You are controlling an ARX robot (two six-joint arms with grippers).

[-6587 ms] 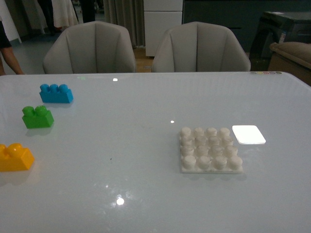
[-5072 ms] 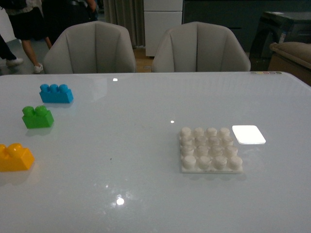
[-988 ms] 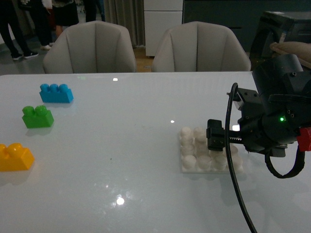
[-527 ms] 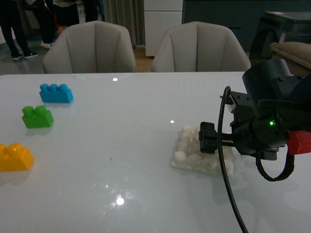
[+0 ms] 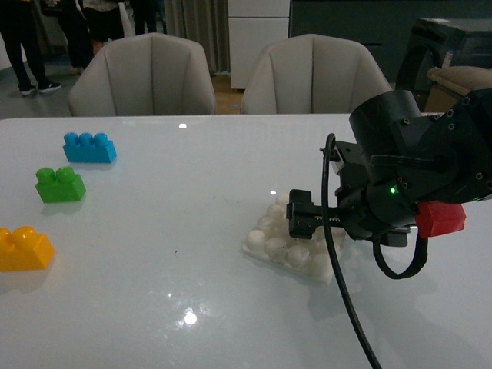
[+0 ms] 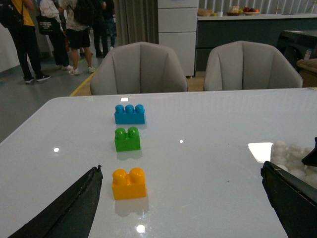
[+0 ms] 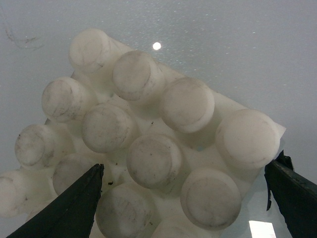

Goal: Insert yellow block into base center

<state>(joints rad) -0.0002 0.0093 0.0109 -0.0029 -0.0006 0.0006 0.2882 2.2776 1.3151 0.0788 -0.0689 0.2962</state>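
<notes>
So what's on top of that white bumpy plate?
No brick: what shows of the base is bare. The right gripper hangs over it, hiding part of it in the front view.

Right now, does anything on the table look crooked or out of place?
Yes: the base sits skewed, a corner toward the camera, beneath the open right gripper; the yellow block lies square, far to the left.

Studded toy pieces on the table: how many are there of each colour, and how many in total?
Blue brick: 1
Green brick: 1
Yellow brick: 1
White plate: 1
Total: 4
</notes>
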